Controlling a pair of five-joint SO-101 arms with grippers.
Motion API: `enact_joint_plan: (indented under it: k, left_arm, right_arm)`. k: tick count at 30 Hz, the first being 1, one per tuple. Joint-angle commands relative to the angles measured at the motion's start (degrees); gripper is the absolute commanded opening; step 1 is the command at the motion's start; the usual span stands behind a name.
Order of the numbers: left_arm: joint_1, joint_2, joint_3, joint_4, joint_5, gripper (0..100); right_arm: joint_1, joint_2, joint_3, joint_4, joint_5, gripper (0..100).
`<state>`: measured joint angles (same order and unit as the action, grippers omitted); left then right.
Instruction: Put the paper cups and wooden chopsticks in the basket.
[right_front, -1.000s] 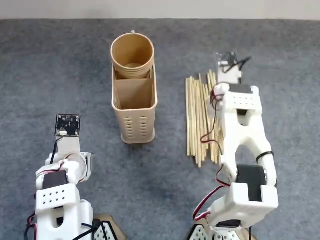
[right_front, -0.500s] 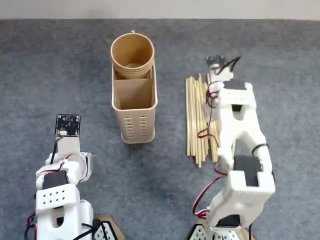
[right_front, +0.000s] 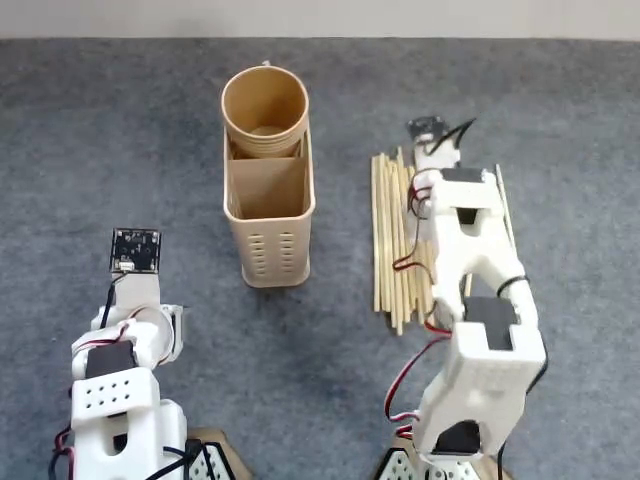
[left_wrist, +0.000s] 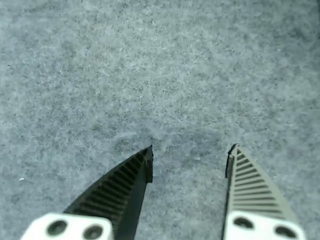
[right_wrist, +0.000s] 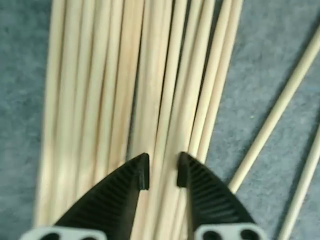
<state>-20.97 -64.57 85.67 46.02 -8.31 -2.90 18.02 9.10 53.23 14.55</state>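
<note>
Left gripper (left_wrist: 191, 150): released, jaws held wide over bare carpet.
Basket (right_front: 272, 250): laid lengthwise left of centre.
Paper cups (right_front: 265, 105): nested, seated in the basket's far compartment.
Wooden chopsticks (right_front: 392, 240): bundled flat on the carpet right of the basket; two stray sticks are seen apart.
Right gripper (right_wrist: 163, 165): narrowly parted astride a stick, nothing clenched.
Handling: judged light, stiff, smooth, prone to rolling; best pinched crosswise near mid-length.

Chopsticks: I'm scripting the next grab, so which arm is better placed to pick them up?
Right. Its gripper sits directly over the chopsticks, close to the pile. The left gripper hangs open over bare carpet, on the other side of the basket from the pile.
</note>
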Motion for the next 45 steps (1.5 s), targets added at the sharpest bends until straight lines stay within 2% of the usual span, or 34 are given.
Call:
enact_joint_plan:
  k: [1, 6, 14, 17, 24, 31, 36, 39, 45]
  left_arm:
    - [0.7, -0.7, -0.2, -0.8, 0.6, 26]
    - [0.7, -0.7, -0.2, -0.8, 0.6, 26]
    - [0.7, -0.6, -0.2, -0.9, 0.6, 26]
    - [0.7, -0.6, -0.2, -1.0, 0.6, 26]
    - [0.7, -0.6, -0.2, -1.1, 0.6, 26]
    - [0.7, -0.6, -0.2, -1.1, 0.6, 26]
    - [0.7, -0.6, -0.2, -1.1, 0.6, 26]
    - [0.7, -0.6, -0.2, -1.1, 0.6, 26]
    - [0.7, -0.6, -0.2, -1.1, 0.6, 26]
  right_arm:
    - [1.5, 4.7, -0.7, -0.7, 0.8, 5.0]
    - [2.6, 5.8, -3.4, 0.4, 0.6, 5.2]
    - [3.1, 5.8, -14.4, 11.2, 0.4, 2.9]
    - [3.1, 5.8, -22.6, 16.7, -0.1, 2.9]
    - [2.1, 5.8, -55.0, 30.6, -9.9, 2.8]
    - [-6.7, 6.0, -90.7, 38.2, -19.3, 0.5]
    - [-16.3, 5.9, -112.2, 36.6, -22.9, 0.5]
    - [-20.2, 5.8, -112.1, 33.9, -22.9, 0.5]
    - [-24.8, 6.4, -111.1, 36.0, -23.2, 0.5]
